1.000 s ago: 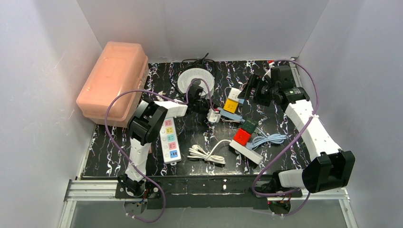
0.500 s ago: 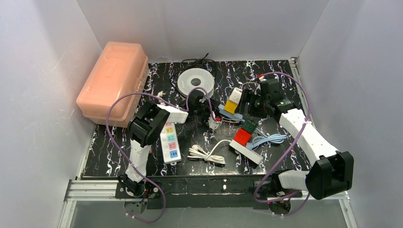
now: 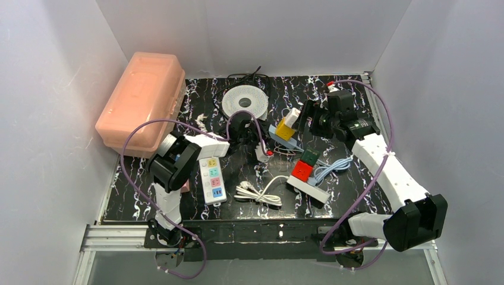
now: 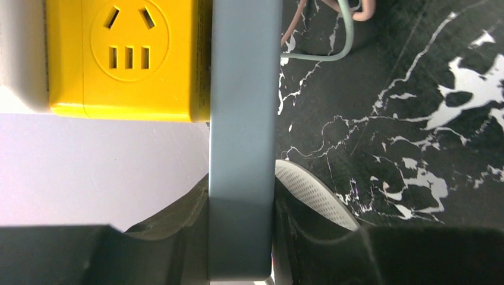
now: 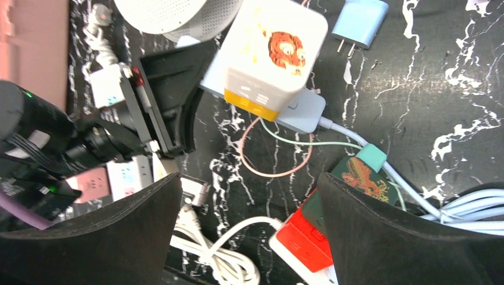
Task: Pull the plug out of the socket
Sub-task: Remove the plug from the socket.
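A white-and-yellow cube plug [image 3: 287, 122] sits in a grey-blue socket strip [image 3: 277, 134] at mid table. My left gripper [image 3: 245, 132] is shut on one end of that strip. The left wrist view shows the strip [image 4: 242, 119] clamped between the jaws [image 4: 241, 237], with the yellow cube [image 4: 125, 56] stuck to its side. My right gripper [image 3: 305, 117] is open just right of the cube. In the right wrist view the cube [image 5: 276, 53] and strip [image 5: 304, 111] lie ahead of the spread gripper [image 5: 249, 178], apart from it.
A pink box [image 3: 142, 101] stands at the back left and a white round disc [image 3: 244, 100] behind the left gripper. A white strip with coloured sockets [image 3: 212, 178], a coiled white cable [image 3: 258, 193], a strip with red [image 3: 301, 171] and green plugs, and blue cable [image 3: 336, 169] lie in front.
My right gripper came in towards the cube, then drew back a little and up. The left arm's elbow swung left while its gripper kept hold of the strip, which tilted slightly.
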Action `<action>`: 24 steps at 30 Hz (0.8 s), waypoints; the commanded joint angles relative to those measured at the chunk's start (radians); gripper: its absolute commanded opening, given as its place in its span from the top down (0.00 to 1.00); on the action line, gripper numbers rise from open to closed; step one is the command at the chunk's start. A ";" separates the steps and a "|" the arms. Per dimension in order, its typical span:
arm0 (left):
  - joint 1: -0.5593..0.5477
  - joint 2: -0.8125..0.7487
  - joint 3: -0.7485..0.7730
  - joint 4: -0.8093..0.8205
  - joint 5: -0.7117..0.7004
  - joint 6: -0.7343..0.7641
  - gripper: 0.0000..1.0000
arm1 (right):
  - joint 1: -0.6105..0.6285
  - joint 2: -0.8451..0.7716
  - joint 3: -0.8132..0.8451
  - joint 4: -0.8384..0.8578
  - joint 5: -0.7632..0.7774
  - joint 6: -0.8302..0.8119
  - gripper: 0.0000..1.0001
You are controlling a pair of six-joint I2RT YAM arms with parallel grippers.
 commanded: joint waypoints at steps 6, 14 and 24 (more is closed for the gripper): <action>0.005 -0.154 -0.060 0.011 -0.010 0.193 1.00 | 0.094 0.046 0.069 -0.019 0.196 0.171 0.08; 0.005 -0.181 -0.085 0.007 0.003 0.242 1.00 | 0.109 0.135 0.103 -0.029 0.287 0.265 0.07; 0.006 -0.197 -0.090 -0.019 0.004 0.263 1.00 | 0.113 0.202 0.069 0.123 0.243 0.319 0.06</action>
